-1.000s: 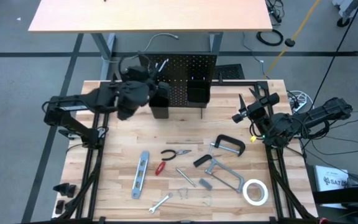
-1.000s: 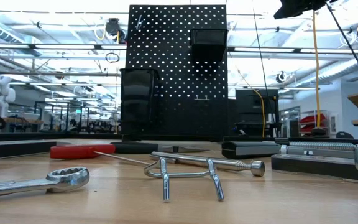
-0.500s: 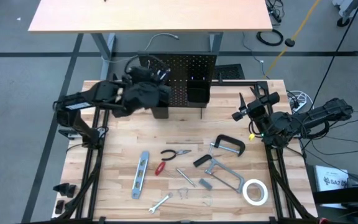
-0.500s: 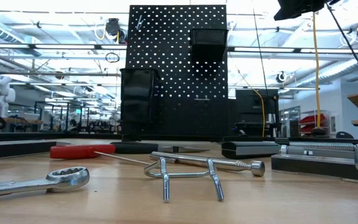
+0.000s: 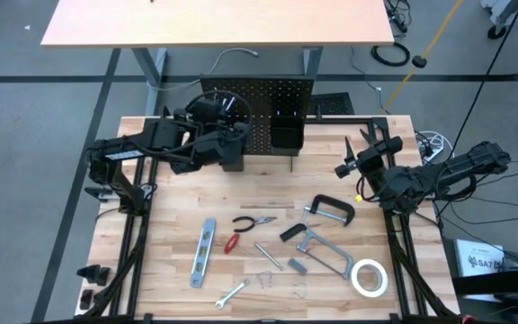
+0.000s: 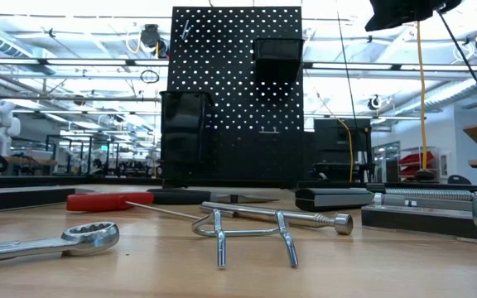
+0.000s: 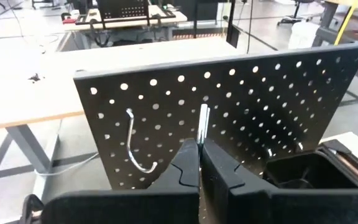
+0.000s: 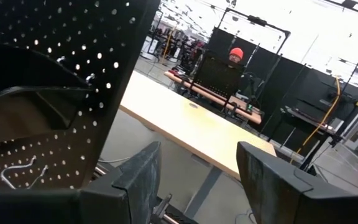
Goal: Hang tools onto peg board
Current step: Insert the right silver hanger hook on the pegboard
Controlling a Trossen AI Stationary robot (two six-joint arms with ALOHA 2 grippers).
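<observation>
Silver hook point(image 7: 202, 124) sits pinched in the shut left gripper point(image 7: 199, 163), long axis upright, right at the pegboard point(image 7: 241, 112) face, which lies dead ahead at 12 o'clock. Looks like a hook-seating step; next move is likely a straight push into the holes. Another hook point(image 7: 133, 146) already hangs just beside it. Right gripper point(image 5: 353, 162) waits at the table's 3 o'clock edge, jaws apart, holding nothing. Tools lie flat mid-table at 6 o'clock from the board: level point(image 5: 203, 251), pliers point(image 5: 252, 220), C-clamp point(image 5: 331, 209), tape point(image 5: 368, 277). Left arm is nearer the board.
</observation>
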